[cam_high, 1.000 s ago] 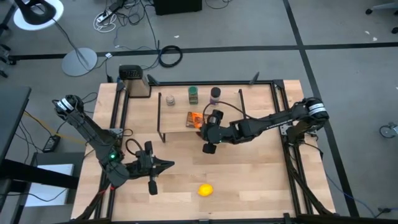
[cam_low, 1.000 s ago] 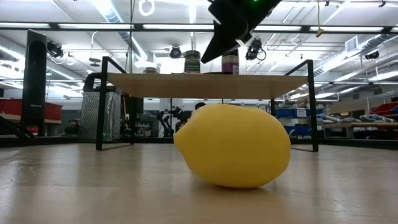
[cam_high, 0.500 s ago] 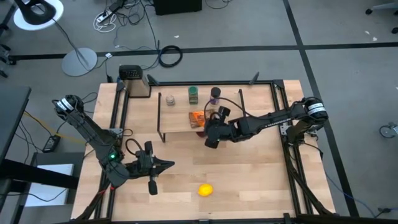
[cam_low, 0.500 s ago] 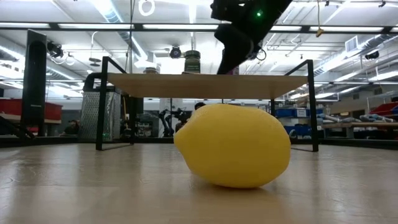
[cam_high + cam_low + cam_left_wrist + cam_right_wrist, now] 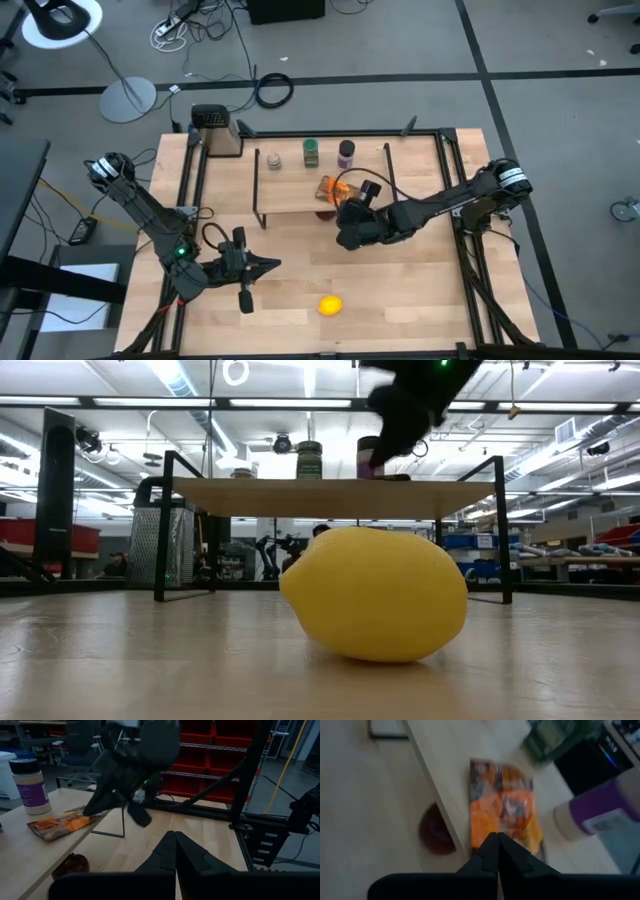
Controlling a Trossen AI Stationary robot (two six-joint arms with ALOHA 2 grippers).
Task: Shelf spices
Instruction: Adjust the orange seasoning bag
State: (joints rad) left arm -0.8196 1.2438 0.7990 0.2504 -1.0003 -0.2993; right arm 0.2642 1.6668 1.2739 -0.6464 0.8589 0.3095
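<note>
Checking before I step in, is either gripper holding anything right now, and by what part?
Nothing is held. The right gripper is shut and empty above the orange packet; the left gripper is shut and empty too.

The right arm reaches in from the table's right edge, stretched low toward the middle; its right gripper [image 5: 345,199] hangs with the fingers [image 5: 492,851] pressed together, holding nothing. The left arm waits at the front left — folded, elbow bent — its left gripper [image 5: 268,265] pointing toward the centre, its fingers [image 5: 172,851] likewise closed and empty.
</note>
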